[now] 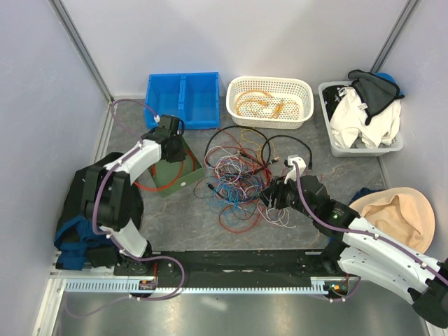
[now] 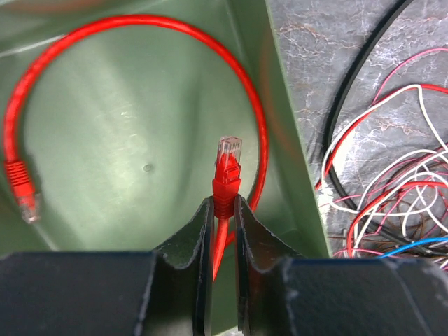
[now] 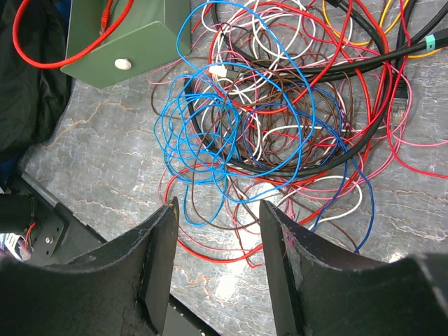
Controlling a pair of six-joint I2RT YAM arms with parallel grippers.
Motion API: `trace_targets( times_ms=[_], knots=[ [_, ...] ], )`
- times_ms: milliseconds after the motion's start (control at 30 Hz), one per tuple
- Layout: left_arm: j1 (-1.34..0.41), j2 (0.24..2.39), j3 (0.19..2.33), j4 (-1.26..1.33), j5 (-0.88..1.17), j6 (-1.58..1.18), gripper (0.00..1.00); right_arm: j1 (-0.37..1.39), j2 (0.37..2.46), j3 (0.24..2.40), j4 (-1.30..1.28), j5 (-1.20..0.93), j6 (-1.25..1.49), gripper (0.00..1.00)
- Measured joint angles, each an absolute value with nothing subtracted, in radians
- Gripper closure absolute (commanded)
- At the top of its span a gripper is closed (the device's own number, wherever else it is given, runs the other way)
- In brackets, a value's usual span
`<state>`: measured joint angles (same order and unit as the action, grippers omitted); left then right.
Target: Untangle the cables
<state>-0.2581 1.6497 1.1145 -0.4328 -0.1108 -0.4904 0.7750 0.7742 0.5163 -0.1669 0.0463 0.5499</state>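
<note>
Grey tabletop (image 1: 182, 217) lies half hidden under cables (image 1: 238, 178); left fingers (image 2: 197, 241) pinch red cable (image 2: 227, 175).

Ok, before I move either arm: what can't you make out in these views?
1. Left wrist: the red cable below its plug is hidden between the fingers of the shut left gripper.
2. Right wrist: the cable tangle is cut off by the top and right edges, so wire ends cannot be traced. The height of the open right gripper over it is unclear from this view alone.
3. Top external: what lies in the white basket is too small to identify.
</note>
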Motion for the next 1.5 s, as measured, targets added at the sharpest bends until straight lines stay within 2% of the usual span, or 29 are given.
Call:
trace_targets(
  times_ms=[100, 200, 233, 333, 400, 467, 500, 533, 600, 867, 1067, 1233, 1300, 1333, 1367, 1400, 1433, 1500],
  knots=[
    [-0.255, 1.717, 1.186, -0.476, -0.075, -0.496, 0.98, 0.775, 0.774, 0.516, -0.166, 0.046, 0.550, 0.43],
    [-0.255, 1.755, 1.225, -0.496, -0.050, -0.500, 0.88, 0.775, 0.774, 0.512, -0.167, 0.046, 0.550, 0.43],
    [-0.255, 1.766, 1.239, -0.505, -0.044, -0.501, 0.79, 0.775, 0.774, 0.510, -0.167, 0.046, 0.550, 0.43],
    [-0.255, 1.790, 1.290, -0.542, -0.036, -0.503, 0.66, 0.775, 0.773, 0.504, -0.167, 0.046, 0.550, 0.43],
    [-0.255, 1.797, 1.323, -0.556, -0.034, -0.504, 0.61, 0.775, 0.773, 0.502, -0.167, 0.046, 0.550, 0.43],
    [-0.255, 1.798, 1.363, -0.576, -0.034, -0.505, 0.51, 0.775, 0.773, 0.501, -0.167, 0.046, 0.550, 0.43],
    [-0.255, 1.798, 1.382, -0.583, -0.035, -0.505, 0.20, 0.775, 0.773, 0.501, -0.167, 0.046, 0.550, 0.43],
    [-0.255, 1.798, 1.401, -0.589, -0.036, -0.506, 0.01, 0.775, 0.774, 0.501, -0.167, 0.046, 0.550, 0.43],
    [-0.255, 1.792, 1.423, -0.598, -0.043, -0.508, 0.00, 0.775, 0.780, 0.501, -0.166, 0.046, 0.550, 0.43],
    [-0.273, 1.633, 1.423, -0.638, -0.078, -0.515, 0.01, 0.775, 0.804, 0.501, -0.166, 0.052, 0.545, 0.43],
    [-0.448, 1.224, 1.206, -0.596, -0.218, -0.558, 0.01, 0.775, 0.817, 0.503, -0.165, 0.077, 0.534, 0.43],
    [-0.453, 0.960, 0.920, -0.561, -0.273, -0.762, 0.00, 0.775, 0.865, 0.504, -0.149, 0.075, 0.535, 0.43],
    [-0.449, 0.877, 0.779, -0.567, -0.284, -0.860, 0.13, 0.775, 0.884, 0.504, -0.136, 0.063, 0.537, 0.43],
    [-0.449, 0.838, 0.720, -0.572, -0.290, -0.902, 0.47, 0.775, 0.888, 0.504, -0.132, 0.059, 0.539, 0.43],
    [-0.449, 0.787, 0.653, -0.578, -0.302, -0.948, 0.67, 0.775, 0.890, 0.504, -0.127, 0.052, 0.540, 0.43],
    [-0.449, 0.736, 0.607, -0.593, -0.318, -0.989, 0.81, 0.775, 0.891, 0.504, -0.123, 0.048, 0.544, 0.43],
    [-0.449, 0.698, 0.585, -0.602, -0.333, -1.016, 0.98, 0.775, 0.891, 0.504, -0.120, 0.044, 0.547, 0.43],
    [-0.444, 0.652, 0.578, -0.607, -0.368, -1.058, 0.98, 0.775, 0.886, 0.504, -0.120, 0.040, 0.551, 0.43]
  ],
)
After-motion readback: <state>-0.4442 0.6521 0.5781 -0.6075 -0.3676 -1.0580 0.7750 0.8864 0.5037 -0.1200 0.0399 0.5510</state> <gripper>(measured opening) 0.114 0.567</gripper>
